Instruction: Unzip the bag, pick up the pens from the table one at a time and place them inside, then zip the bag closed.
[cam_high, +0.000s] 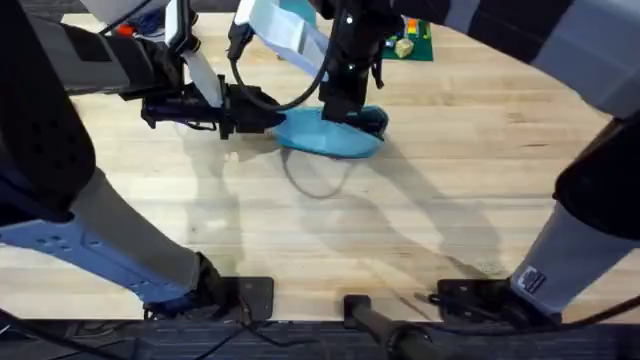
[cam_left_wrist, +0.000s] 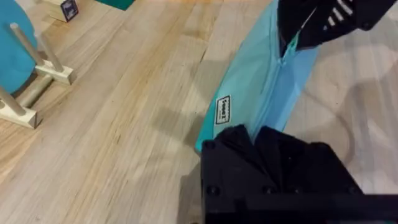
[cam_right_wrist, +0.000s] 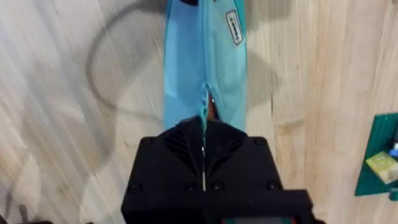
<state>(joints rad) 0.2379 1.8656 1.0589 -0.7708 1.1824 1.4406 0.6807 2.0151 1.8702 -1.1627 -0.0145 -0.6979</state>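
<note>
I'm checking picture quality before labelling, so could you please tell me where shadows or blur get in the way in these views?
Overhead: both arms rise close under the camera, large and blurred at the sides, and cast soft shadows on the table below the bag. Left wrist: a shadow darkens the wood beside the bag. Right wrist: a curved shadow crosses the wood; the bag looks slightly smeared.

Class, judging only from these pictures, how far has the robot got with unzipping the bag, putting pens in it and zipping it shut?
Done: nothing looks finished. In hand: the left hand pinches one end of the bag while the right hand is shut at the zipper, which looks closed ahead of it. Whether this is opening or final closing cannot be told; no pens are identifiable.
</note>
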